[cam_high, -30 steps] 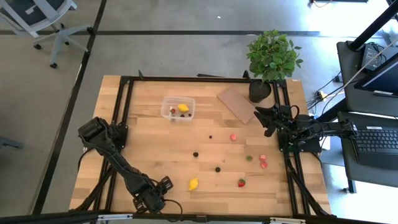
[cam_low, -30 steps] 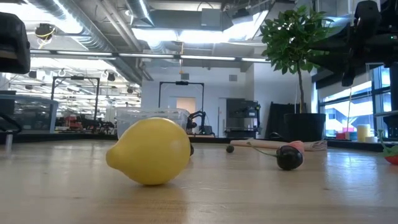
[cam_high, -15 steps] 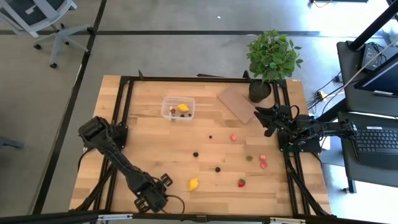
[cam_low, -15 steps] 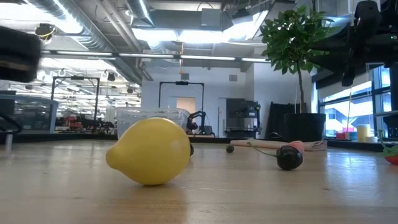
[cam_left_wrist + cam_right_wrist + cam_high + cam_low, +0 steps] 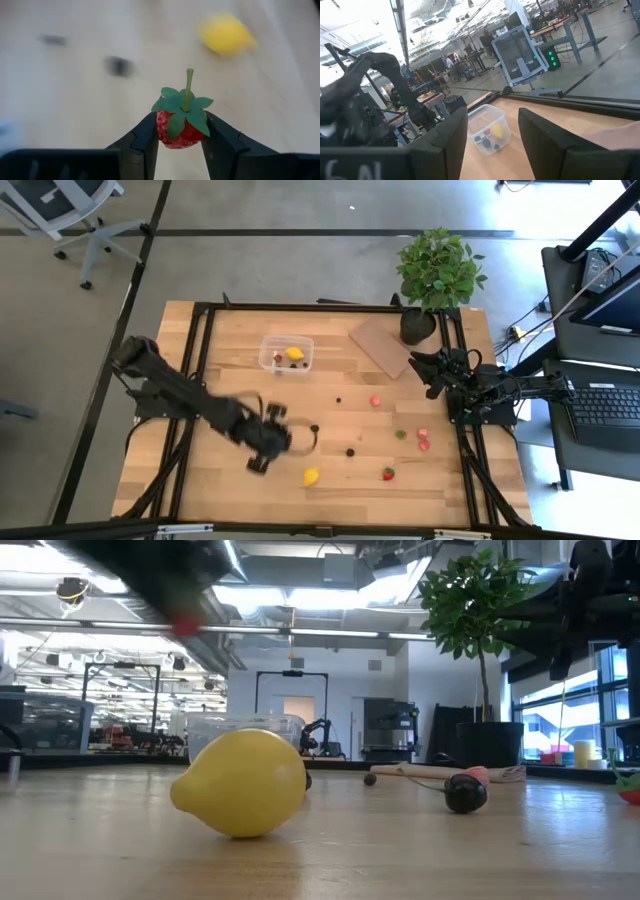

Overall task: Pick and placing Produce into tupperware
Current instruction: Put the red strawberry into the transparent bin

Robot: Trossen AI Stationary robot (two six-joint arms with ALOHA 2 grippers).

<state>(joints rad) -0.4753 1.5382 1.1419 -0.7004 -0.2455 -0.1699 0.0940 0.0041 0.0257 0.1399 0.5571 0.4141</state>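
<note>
Left end effector [image 5: 180, 145]: closed on a red strawberry [image 5: 179, 125], green leaves and stem up; above the tabletop [image 5: 240, 480], on the near side of the tupperware [image 5: 286, 356], beside a dark berry [image 5: 314, 428].
Right end effector [image 5: 424, 376]: fingers apart, holding nothing; well off to the right of the tupperware, beside the brown board [image 5: 380, 345].
Tupperware: on the far part of the tabletop, holding a yellow piece [image 5: 295, 354] and dark pieces.
Lemon [image 5: 311, 476]: on the tabletop, well on the near side of the tupperware.
Other produce: red, dark and green pieces scattered between the tupperware and the near right corner.
</note>
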